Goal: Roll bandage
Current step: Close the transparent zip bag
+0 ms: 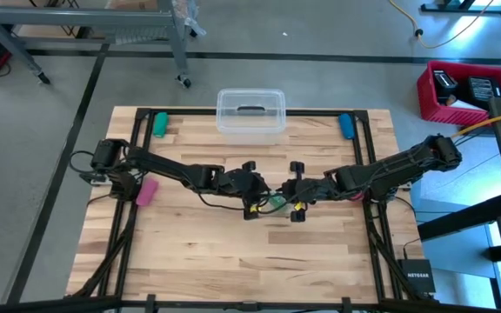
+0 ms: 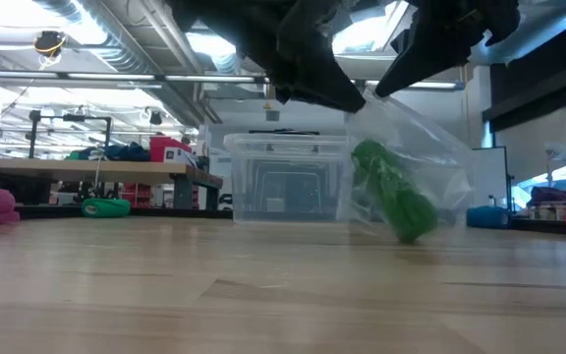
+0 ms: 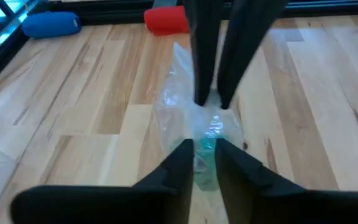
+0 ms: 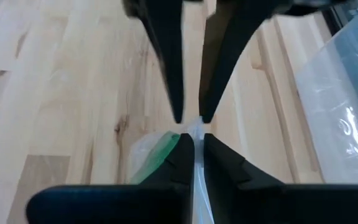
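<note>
A small clear plastic bag (image 2: 411,157) hangs between my two grippers over the middle of the table (image 1: 233,252). Inside it sits a bunched bright green soft thing (image 2: 396,202), which I take for the bandage; it also shows in the high view (image 1: 278,202). My left gripper (image 1: 266,198) and my right gripper (image 1: 292,200) meet tip to tip, the right shut on the bag's top, the left slightly open. The bag's green-filled lower end (image 2: 409,234) is at table height; whether it touches the table I cannot tell. My left gripper has its two fingers slightly apart at the bag's upper edge (image 3: 206,135), coming slanted downward from the table's left. The bag hangs below the fingers with the green bundle inside. My right gripper pinches the same upper edge (image 4: 196,127) between its two fingers, coming slanted downward from the table's right, right against my left gripper's fingertips. The clear film hangs down from the hold.
A clear lidded box (image 1: 250,113) stands at the far middle edge. A green cylinder (image 1: 159,123) lies far left, a blue one (image 1: 346,126) far right, a pink one (image 1: 146,191) by the left arm, a red one (image 3: 166,18) by the right arm.
</note>
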{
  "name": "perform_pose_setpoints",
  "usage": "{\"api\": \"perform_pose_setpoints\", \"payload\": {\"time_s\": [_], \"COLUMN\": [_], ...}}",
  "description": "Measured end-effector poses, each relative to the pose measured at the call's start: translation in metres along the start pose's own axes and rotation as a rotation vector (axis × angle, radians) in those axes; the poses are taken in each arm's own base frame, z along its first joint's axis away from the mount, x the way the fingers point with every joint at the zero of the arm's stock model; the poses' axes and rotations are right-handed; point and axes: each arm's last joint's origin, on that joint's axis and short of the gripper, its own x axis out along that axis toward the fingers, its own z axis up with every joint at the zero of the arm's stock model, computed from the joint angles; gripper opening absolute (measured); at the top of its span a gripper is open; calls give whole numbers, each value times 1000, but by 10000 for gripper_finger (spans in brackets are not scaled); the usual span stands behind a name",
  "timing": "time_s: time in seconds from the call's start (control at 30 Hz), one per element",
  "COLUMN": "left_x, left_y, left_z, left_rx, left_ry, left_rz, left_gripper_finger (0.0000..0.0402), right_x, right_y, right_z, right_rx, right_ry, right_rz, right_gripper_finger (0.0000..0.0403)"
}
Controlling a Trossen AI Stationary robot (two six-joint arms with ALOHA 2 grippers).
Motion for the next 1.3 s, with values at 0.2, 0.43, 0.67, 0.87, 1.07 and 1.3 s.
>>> {"api": "perform_pose_setpoints", "payload": {"time_s": [0.2,0.43,0.67,0.87,1.07,1.3], "left_x": [-7,-4,3,6,5,4], "left_y": [-2,-1,1,4,4,4], "left_z": [10,9,7,6,6,8], "left_rx": [13,18,21,17,21,21], "left_ry": [-53,-61,-71,-74,-81,-98], "left_rz": [-7,-3,4,22,143,172], "left_gripper_finger": [111,118,82,10,1,0], "right_x": [0,0,0,0,1,0], "right_y": [0,0,0,-1,-1,-1], "right_z": [-1,0,0,-1,-2,-18], "right_rx": [-2,-1,0,0,25,19], "right_ry": [6,4,0,5,22,174], "right_rz": [-13,-13,-12,-15,-32,-24], "right_gripper_finger": [27,28,28,28,28,28]}}
